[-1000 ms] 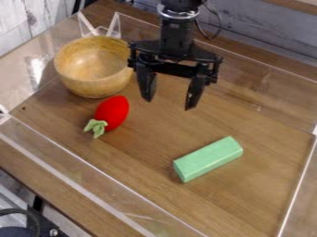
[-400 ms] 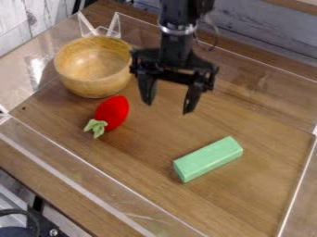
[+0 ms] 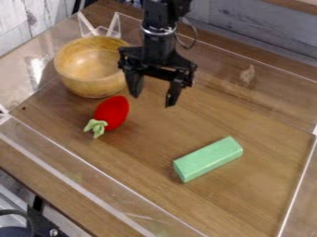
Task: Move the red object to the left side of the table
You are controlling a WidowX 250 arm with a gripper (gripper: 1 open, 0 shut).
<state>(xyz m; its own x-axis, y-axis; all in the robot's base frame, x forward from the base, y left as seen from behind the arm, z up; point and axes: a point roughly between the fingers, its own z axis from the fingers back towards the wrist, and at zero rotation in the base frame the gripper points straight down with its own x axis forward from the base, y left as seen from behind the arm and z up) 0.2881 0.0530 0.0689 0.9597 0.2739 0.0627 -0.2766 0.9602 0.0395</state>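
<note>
The red object (image 3: 111,112) is a small toy strawberry lying on the brown table (image 3: 247,111), its light green stem end pointing toward the front left. My gripper (image 3: 151,96) hangs just behind and to the right of it, above the tabletop. Its black fingers (image 3: 132,89) are spread wide and point down, with nothing between them. The gripper is open and does not touch the strawberry.
A wooden bowl (image 3: 91,65) stands at the back left, right beside the gripper. A light green rectangular block (image 3: 207,158) lies at the front right. Low clear plastic walls (image 3: 74,199) border the table.
The gripper has moved left, from the middle of the table toward the bowl and the strawberry, and stayed open. The strawberry and block have not moved.
</note>
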